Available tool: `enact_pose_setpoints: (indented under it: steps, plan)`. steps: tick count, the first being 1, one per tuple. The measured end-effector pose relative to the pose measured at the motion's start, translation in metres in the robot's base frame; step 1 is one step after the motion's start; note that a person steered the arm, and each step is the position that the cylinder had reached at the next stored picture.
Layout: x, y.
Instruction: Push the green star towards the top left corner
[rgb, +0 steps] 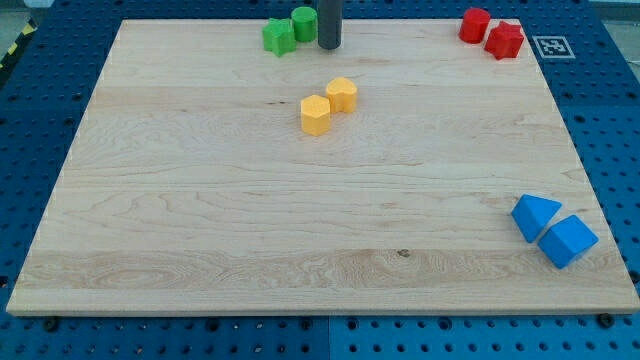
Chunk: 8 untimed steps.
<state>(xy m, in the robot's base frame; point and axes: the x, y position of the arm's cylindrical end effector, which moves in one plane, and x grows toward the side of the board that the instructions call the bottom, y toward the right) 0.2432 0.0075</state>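
Nearest us, two blue blocks (552, 230) sit at the view's bottom right of the bench (200, 250); mid-board, two yellow blocks (328, 104); two red ones (492, 32) at the top right. Along the top edge: green star (279, 37), then green cylinder (304, 23) touching it, then our tip (329, 46) just right of the cylinder. No gripper here, only the rod. Key relation: the star lies left of our tip, with the cylinder between them, and the top left corner is further left on the same line.

Showing bright, even overhead light; casting only faint, short shadows; staying sharp throughout, without glare or blur.
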Motion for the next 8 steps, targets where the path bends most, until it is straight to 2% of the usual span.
enact_pose_setpoints:
  steps: [2,5,8]
  plan:
    - [0.000,-0.062]
    - [-0.001,-0.105]
    - [-0.004,-0.178]
